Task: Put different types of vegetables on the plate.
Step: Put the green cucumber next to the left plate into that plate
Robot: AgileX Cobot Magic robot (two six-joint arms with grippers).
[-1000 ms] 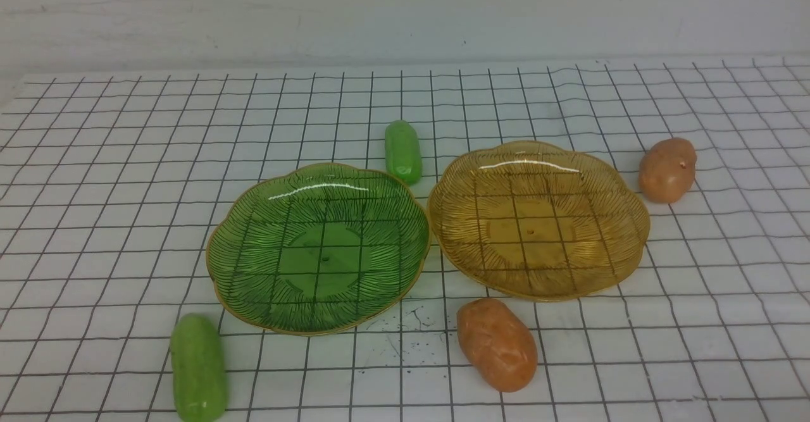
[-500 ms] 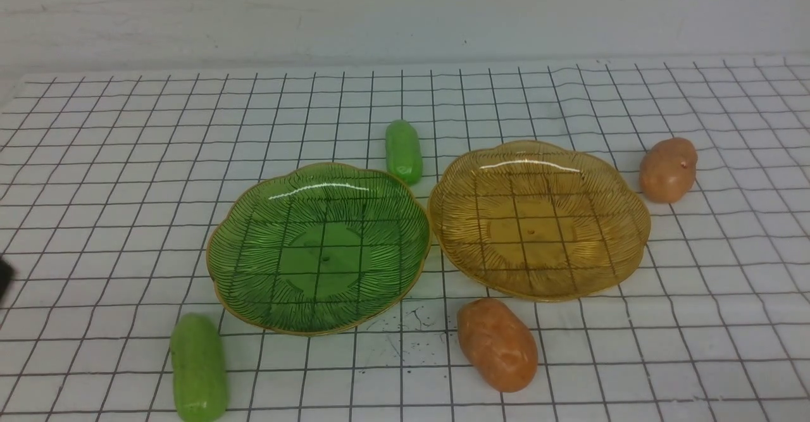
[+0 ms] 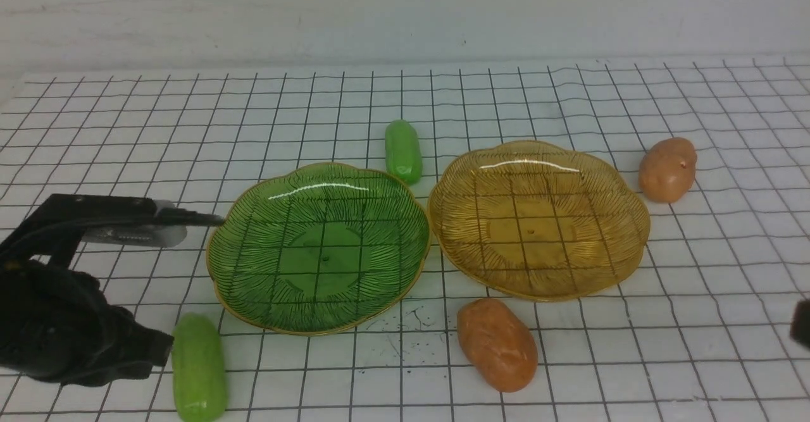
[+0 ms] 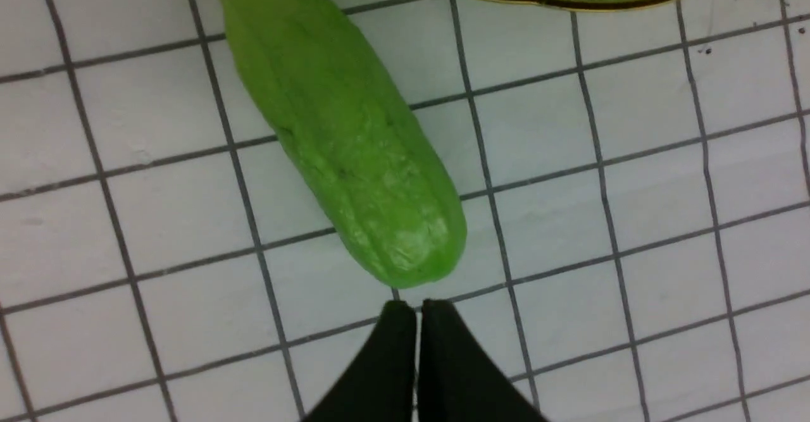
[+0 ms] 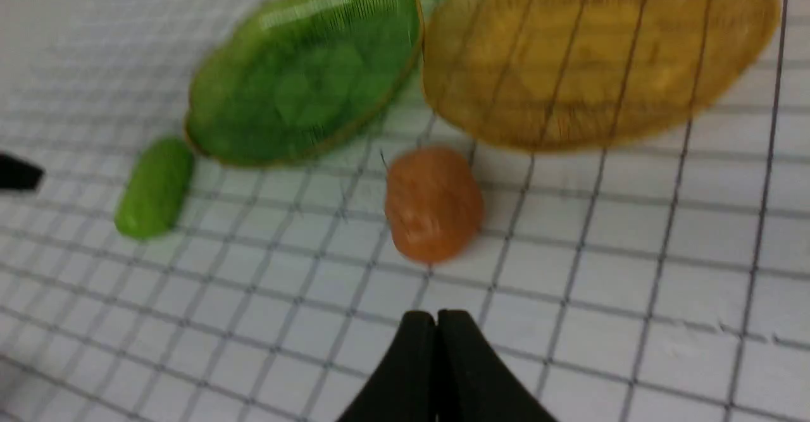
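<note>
I see a white tabletop (image 3: pixel 95 124) with black grid lines, dark scuff marks (image 3: pixel 411 321) near its front, and a plain pale wall (image 3: pixel 405 11) behind.

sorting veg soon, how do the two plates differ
Colour: the green plate is green, the amber plate yellow-brown. The green plate sits on the left, the amber plate on the right. The green plate lies slightly nearer, the amber plate farther back. Both are see-through, ribbed, scalloped and empty.

I get bright, even light, glare streaks on the green plate (image 3: pixel 316 189) and amber plate (image 3: pixel 531 164), and blur ahead of the right gripper (image 5: pixel 436 316).
</note>
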